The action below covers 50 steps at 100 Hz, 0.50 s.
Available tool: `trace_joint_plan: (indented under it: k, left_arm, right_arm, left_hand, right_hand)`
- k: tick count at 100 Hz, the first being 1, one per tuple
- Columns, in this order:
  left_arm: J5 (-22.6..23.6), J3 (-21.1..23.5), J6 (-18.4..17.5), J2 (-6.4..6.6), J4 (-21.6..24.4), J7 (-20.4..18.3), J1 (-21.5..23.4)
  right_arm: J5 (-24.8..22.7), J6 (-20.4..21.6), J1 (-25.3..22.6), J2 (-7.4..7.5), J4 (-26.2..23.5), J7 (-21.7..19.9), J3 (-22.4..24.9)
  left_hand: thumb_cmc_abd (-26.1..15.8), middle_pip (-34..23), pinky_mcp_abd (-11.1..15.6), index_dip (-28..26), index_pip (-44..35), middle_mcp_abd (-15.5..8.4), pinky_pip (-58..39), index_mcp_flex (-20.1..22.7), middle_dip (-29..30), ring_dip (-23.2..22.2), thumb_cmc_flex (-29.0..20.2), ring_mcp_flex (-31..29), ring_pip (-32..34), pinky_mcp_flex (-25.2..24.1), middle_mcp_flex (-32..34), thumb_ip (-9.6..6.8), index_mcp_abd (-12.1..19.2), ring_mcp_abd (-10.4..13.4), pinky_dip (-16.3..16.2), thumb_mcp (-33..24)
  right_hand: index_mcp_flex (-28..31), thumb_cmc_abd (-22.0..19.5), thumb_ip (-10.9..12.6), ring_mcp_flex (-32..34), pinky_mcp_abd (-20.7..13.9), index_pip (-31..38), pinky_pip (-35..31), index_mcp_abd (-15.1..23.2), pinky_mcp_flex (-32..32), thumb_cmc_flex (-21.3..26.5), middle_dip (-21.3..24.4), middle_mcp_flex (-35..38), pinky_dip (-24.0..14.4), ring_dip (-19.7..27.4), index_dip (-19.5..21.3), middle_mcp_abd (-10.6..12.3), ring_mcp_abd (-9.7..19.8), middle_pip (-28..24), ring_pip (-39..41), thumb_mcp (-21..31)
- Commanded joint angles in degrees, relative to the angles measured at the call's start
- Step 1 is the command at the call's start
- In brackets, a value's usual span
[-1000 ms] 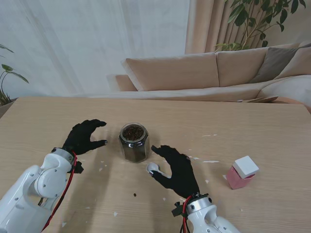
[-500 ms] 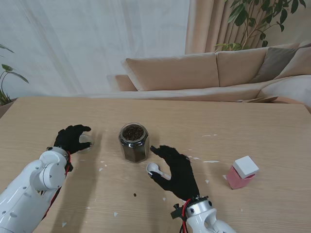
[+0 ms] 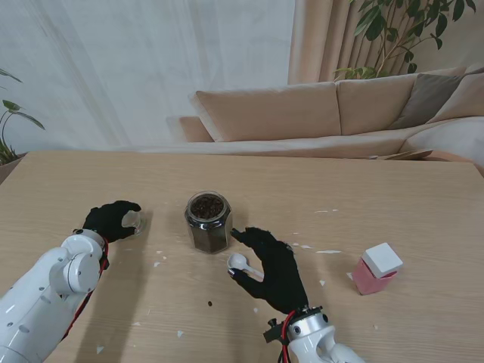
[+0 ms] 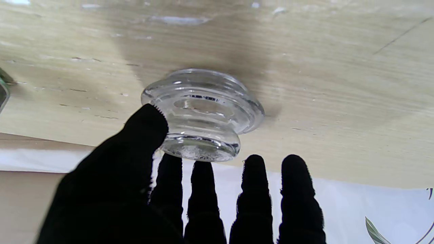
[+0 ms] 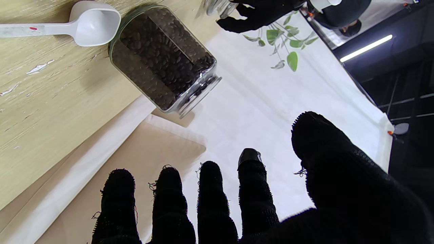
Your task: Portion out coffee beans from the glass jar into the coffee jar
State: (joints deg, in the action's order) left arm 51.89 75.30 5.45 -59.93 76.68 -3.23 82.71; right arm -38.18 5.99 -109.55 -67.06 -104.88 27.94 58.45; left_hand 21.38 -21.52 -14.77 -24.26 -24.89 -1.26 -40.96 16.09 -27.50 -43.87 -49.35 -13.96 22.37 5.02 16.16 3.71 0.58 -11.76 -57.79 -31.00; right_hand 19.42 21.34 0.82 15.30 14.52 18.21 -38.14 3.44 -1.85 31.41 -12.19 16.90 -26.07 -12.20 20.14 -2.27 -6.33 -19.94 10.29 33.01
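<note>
The glass jar (image 3: 208, 221) stands open at the table's middle, nearly full of dark coffee beans; the right wrist view shows it too (image 5: 166, 57). A white scoop (image 3: 237, 262) lies on the table just to its right, empty (image 5: 84, 25). My right hand (image 3: 271, 266) hovers over the scoop's handle, fingers spread, holding nothing. Left of the jar, my left hand (image 3: 110, 219) is closing around the glass lid (image 3: 134, 220), which rests flange-down on the table (image 4: 203, 113). The thumb (image 4: 145, 128) is at its side, with the fingers behind it.
A pink container with a white lid (image 3: 376, 268) stands at the right, nearer to me than the jar. One stray bean (image 3: 209, 304) and small white flecks lie on the wooden table (image 3: 318, 181). A sofa runs beyond the far edge.
My left hand swung left away from the jar and lowered, empty and open, to the glass lid on the table. The right hand drifted only slightly over the scoop.
</note>
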Motion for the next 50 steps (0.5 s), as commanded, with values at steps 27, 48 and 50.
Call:
trace_joint_plan:
  k: [27,48,50]
  left_arm:
    - [0.12,-2.44,1.05,-0.52,-2.58,0.90,-1.57]
    - [-0.09,-3.55,1.56,-0.56,-3.54,1.11,-2.29]
    - [-0.18,-3.67,1.64,-0.57,-3.66,1.13,-2.37]
  right_arm:
    - [0.28,0.50,0.39,-0.25,0.16,-0.83,-0.78]
    - [0.60,0.61,0.45,-0.33,0.13,-0.78,-0.88]
    - [0.61,0.65,0.45,-0.34,0.14,-0.74,-0.88]
  left_hand:
    - [1.47,-4.13,2.34,-2.44,-5.95,-0.08,-16.11,1.88,-2.50,-2.50,-7.42,-2.03,9.47,2.04,2.74,-1.34,-3.55,0.65,6.19,-5.97]
    - [1.66,-4.95,2.75,-2.76,-7.42,1.08,-17.81,2.86,-2.79,-1.98,-8.97,-2.49,10.74,3.57,2.88,-1.31,-4.66,0.70,8.46,-7.29]
    - [1.68,-5.00,2.75,-2.76,-7.46,1.20,-17.84,2.84,-2.80,-1.82,-8.98,-2.49,10.60,3.57,2.89,-1.30,-4.76,0.59,8.56,-7.33]
  right_hand:
    - [0.15,-0.81,0.13,0.20,0.08,0.99,-1.35,0.91,0.36,1.05,-0.06,0.64,-1.73,-0.68,0.20,1.56,1.18,0.19,-0.47,-0.69]
    - [0.20,-0.87,0.15,0.25,0.15,1.11,-1.53,0.78,0.53,1.06,-0.11,0.62,-2.30,-0.70,0.37,1.46,1.07,0.06,-0.40,-0.67]
    - [0.19,-0.92,0.15,0.24,0.21,1.11,-1.57,0.73,0.58,1.01,-0.11,0.62,-2.38,-0.70,0.39,1.54,1.10,0.05,-0.40,-0.68]
